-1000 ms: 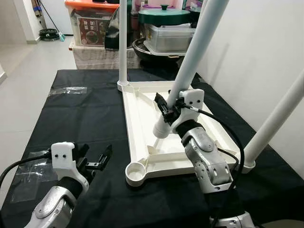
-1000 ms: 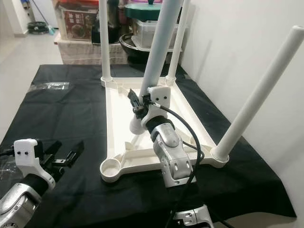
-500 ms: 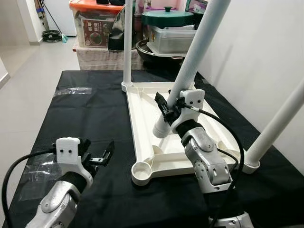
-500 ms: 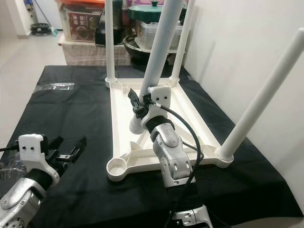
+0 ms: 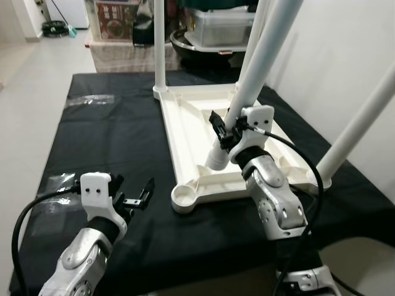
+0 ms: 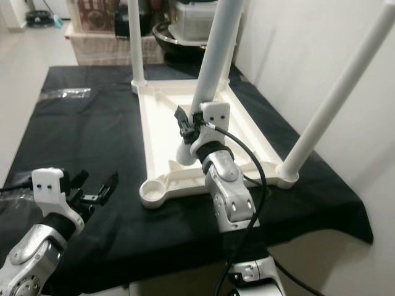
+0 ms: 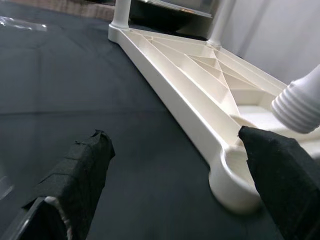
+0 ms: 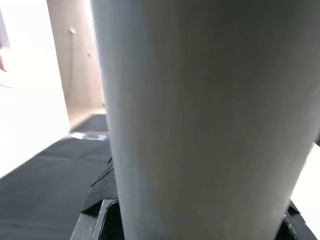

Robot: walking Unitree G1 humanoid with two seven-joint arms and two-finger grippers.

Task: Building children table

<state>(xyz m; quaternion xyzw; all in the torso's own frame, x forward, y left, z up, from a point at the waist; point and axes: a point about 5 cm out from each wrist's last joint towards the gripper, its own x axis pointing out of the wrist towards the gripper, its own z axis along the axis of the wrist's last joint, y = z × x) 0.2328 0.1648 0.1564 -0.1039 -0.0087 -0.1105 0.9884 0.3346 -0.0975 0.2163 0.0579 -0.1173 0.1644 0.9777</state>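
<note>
**Right claw grips loose leg above upturned table**

Left eye view: the right claw is clenched on a white table leg, tilted over the upturned white table frame on the black tabletop.

Left wrist view: the left claw hovers spread wide, empty, near the frame's empty corner socket.

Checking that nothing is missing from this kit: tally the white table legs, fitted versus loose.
Fitted legs: 3
Loose leg in the right pincer: 1
Total: 4 legs
</note>
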